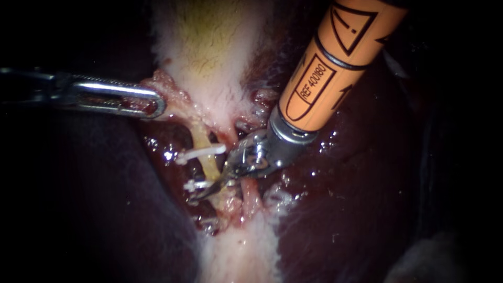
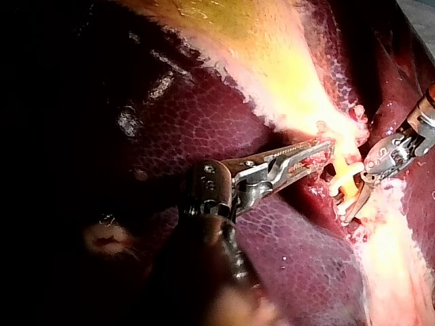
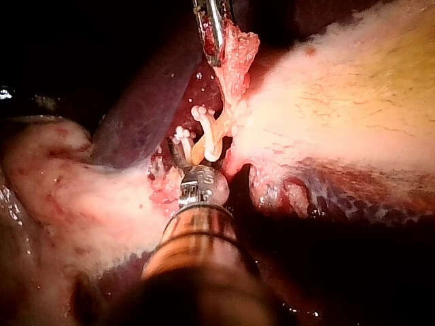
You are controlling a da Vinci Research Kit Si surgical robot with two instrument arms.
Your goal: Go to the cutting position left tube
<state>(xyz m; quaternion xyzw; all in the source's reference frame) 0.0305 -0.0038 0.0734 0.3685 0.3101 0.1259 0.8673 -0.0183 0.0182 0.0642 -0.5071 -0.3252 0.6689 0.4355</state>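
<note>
- Pale-yellow left tube (image 1: 208, 166) stands between two white clips (image 1: 204, 151), with the tip of our right instrument (image 1: 212, 187) at the lower clip.
- We should settle it midway between the clips and square across the tube, while our left instrument (image 1: 149, 102) grips pink tissue (image 1: 170, 89) taut.
- Printed marks ring the orange sleeve (image 1: 325, 68).

Dark glossy liver (image 1: 335, 209) on both sides of the pale, yellow-tinged gallbladder (image 1: 209, 47)
</note>
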